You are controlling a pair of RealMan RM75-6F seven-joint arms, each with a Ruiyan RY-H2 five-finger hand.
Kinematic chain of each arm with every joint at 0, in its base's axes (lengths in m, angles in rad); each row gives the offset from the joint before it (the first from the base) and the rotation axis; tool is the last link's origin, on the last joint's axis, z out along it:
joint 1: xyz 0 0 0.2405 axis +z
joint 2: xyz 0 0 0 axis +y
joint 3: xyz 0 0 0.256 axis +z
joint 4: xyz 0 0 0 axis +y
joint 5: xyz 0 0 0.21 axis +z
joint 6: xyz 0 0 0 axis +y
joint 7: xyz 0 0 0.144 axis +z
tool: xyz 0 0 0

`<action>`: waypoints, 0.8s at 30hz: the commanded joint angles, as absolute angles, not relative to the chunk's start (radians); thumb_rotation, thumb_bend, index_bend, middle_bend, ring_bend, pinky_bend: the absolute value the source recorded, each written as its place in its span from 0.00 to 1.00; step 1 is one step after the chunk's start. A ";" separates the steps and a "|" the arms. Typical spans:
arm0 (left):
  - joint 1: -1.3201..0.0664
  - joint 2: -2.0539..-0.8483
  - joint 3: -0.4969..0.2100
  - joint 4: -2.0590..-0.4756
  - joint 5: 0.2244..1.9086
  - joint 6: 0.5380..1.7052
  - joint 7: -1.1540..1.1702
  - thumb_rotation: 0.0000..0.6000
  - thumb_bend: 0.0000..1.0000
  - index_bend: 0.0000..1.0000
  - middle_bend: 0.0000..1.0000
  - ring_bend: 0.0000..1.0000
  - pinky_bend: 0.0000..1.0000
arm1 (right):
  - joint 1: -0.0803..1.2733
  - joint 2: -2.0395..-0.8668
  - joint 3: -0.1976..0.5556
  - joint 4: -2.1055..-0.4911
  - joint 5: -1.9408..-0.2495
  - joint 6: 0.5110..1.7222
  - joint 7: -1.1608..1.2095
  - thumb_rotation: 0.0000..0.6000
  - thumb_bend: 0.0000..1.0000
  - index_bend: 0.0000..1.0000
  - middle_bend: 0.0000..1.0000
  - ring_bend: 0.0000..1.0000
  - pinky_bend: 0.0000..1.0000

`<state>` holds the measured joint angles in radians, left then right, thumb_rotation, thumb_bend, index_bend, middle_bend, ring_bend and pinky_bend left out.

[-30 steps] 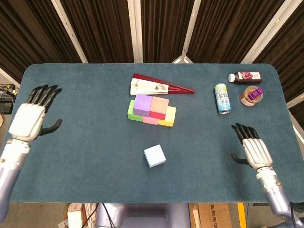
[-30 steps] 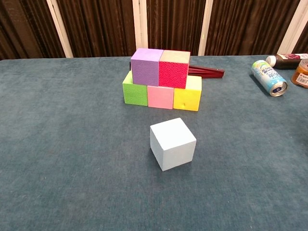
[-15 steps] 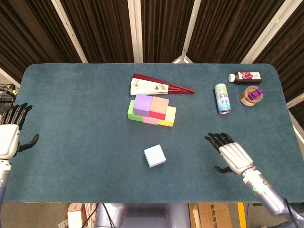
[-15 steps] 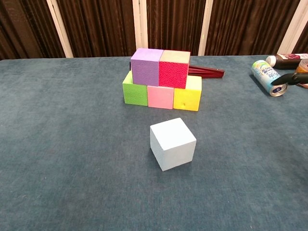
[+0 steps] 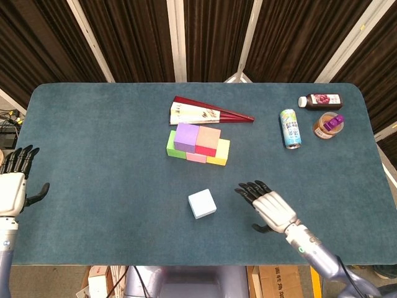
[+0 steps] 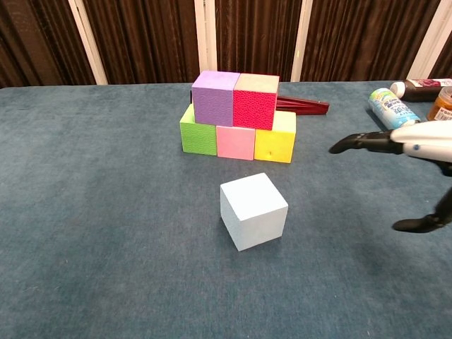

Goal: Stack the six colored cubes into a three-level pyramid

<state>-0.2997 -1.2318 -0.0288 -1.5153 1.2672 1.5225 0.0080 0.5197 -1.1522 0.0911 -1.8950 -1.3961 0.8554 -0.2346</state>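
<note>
A two-level stack stands mid-table: green cube (image 6: pixel 198 133), pink cube (image 6: pixel 235 143) and yellow cube (image 6: pixel 276 142) below, purple cube (image 6: pixel 214 97) and red cube (image 6: pixel 256 101) on top. The stack also shows in the head view (image 5: pixel 198 143). A pale blue cube (image 5: pixel 202 203) (image 6: pixel 253 211) sits alone in front of it. My right hand (image 5: pixel 268 205) (image 6: pixel 402 145) hovers open to the right of the blue cube, fingers spread, apart from it. My left hand (image 5: pixel 15 182) is open at the table's left edge, holding nothing.
A folded red fan (image 5: pixel 201 113) lies behind the stack. At the right rear lie a drink can (image 5: pixel 289 128), a dark bottle (image 5: pixel 321 100) and an orange jar with a purple lid (image 5: pixel 327 125).
My right hand has moved left across the table toward the pale blue cube. My left hand drew back to the table's left edge. The cubes have not moved.
</note>
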 commanded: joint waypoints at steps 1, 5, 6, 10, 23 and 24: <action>-0.292 -1.246 -0.040 -1.498 1.280 1.528 0.020 1.00 0.40 0.10 0.03 0.00 0.00 | 0.567 -1.197 0.112 -1.899 -1.329 0.817 -0.292 1.00 0.28 0.03 0.05 0.00 0.00; -0.286 -1.261 -0.058 -1.481 1.286 1.530 0.023 1.00 0.40 0.10 0.03 0.00 0.00 | 0.622 -1.241 0.129 -1.903 -1.235 0.786 -0.375 1.00 0.28 0.03 0.05 0.00 0.00; -0.284 -1.263 -0.062 -1.478 1.288 1.532 0.019 1.00 0.40 0.10 0.02 0.00 0.00 | 0.632 -1.248 0.131 -1.905 -1.218 0.782 -0.391 1.00 0.28 0.03 0.04 0.00 0.00; -0.278 -1.277 -0.084 -1.449 1.290 1.550 0.015 1.00 0.40 0.10 0.02 0.00 0.00 | 0.690 -1.294 0.147 -1.898 -1.130 0.761 -0.464 1.00 0.28 0.03 0.04 0.00 0.00; -0.267 -1.287 -0.127 -1.426 1.256 1.488 0.011 1.00 0.40 0.10 0.02 0.00 0.00 | 0.881 -1.419 0.175 -1.881 -0.841 0.836 -0.669 1.00 0.28 0.05 0.05 0.00 0.00; -0.267 -1.287 -0.130 -1.425 1.255 1.485 0.010 1.00 0.40 0.10 0.02 0.00 0.00 | 0.890 -1.419 0.176 -1.885 -0.829 0.843 -0.676 1.00 0.28 0.05 0.05 0.00 0.00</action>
<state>-0.2674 -1.2867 -0.1282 -1.4255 1.2557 1.4864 0.0111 0.8760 -1.4144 0.1716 -1.8789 -0.8466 0.8287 -0.6612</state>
